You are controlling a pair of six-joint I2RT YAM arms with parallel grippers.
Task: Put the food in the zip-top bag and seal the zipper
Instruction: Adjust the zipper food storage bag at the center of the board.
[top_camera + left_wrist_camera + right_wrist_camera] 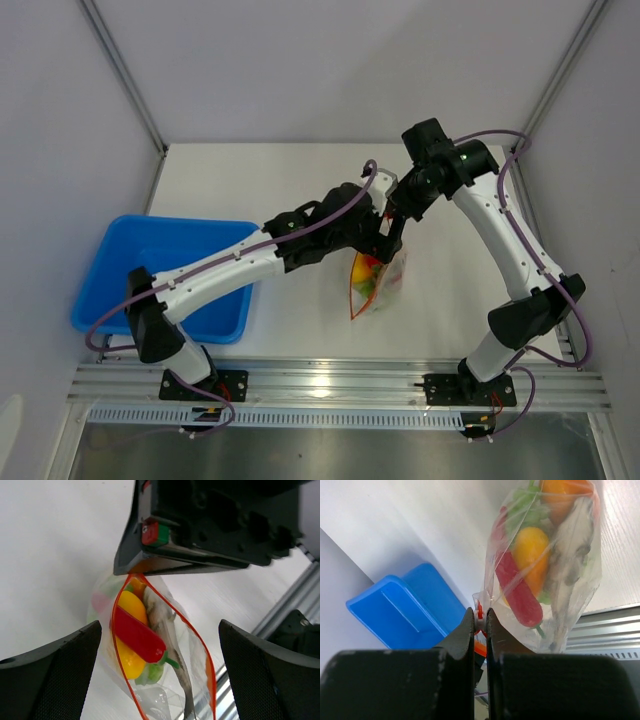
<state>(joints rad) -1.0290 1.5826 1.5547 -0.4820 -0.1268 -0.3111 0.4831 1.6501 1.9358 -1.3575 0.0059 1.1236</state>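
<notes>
Left end effector (160,625): fingers spread wide, holding nothing, one on each side of the zip-top bag (195,650) and clear of the plastic.

Right end effector (480,615): fingers pressed together, pinching one end of the bag's mouth right on the zipper (192,630). Its black housing carries a small red-and-green block; any lettering there is too small to read.

Bag: near the middle of the white desk (300,180), between the two arms, well right of the blue tray (150,250). It hangs down from the pinched corner. Cannot tell whether its bottom rests on the desk.

Zipper: the two red lines stand apart in a long loop in the left wrist view, so the mouth gapes, unsealed.

Food, all inside the bag:
- red chili (137,635) with green stem, lying across the yellow lemon-like piece (131,605)
- grey fish (162,622) just beside them
- green leafy bits (527,510) and an orange fruit (560,490) at the far end from the pinch

The plastic is clear and crinkled.
</notes>
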